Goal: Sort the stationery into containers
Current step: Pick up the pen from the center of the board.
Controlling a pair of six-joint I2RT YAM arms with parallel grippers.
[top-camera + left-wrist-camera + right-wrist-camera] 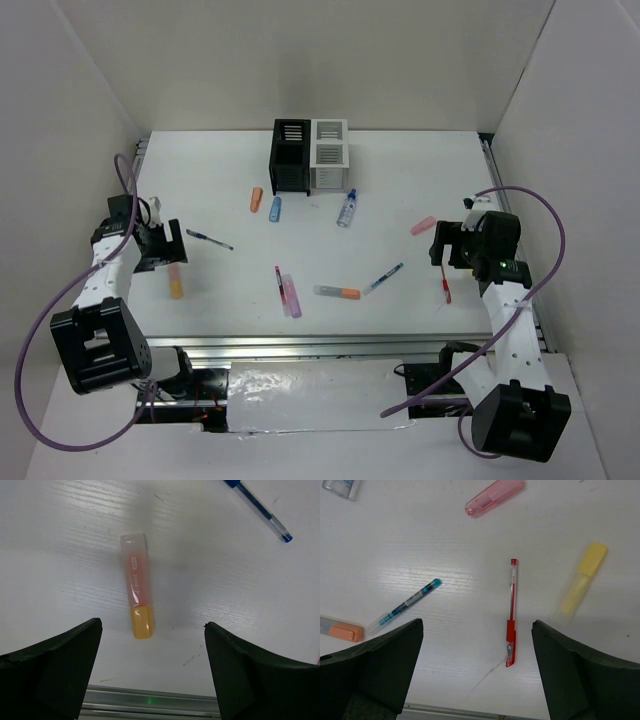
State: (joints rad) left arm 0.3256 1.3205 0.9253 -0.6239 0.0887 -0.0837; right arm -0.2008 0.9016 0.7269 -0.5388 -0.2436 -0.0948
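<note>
Nearest, left hand [160, 245]: fully spread, empty, poised over the orange marker [136, 592] without touching it.
Orange marker: flat on the desk [420, 170]; probably light, stiff plastic, smooth and a little slippery; best pinched across the mid-barrel, fingers square to its length.
Right hand [450, 245]: equally wide open, holding nothing, above the red pen [510, 612].
Red pen: thin, light, likely to roll; thicker grip sleeve near one end looks the surest hold.
Beside it: blurred yellow marker [580, 582]; pink marker [494, 498] further out.
Mid-desk: scattered pens and markers; clear tube [347, 208], round, probably slick.
Far edge: black box [290, 155] and white box [330, 152], joined, upright; contents not discernible.
</note>
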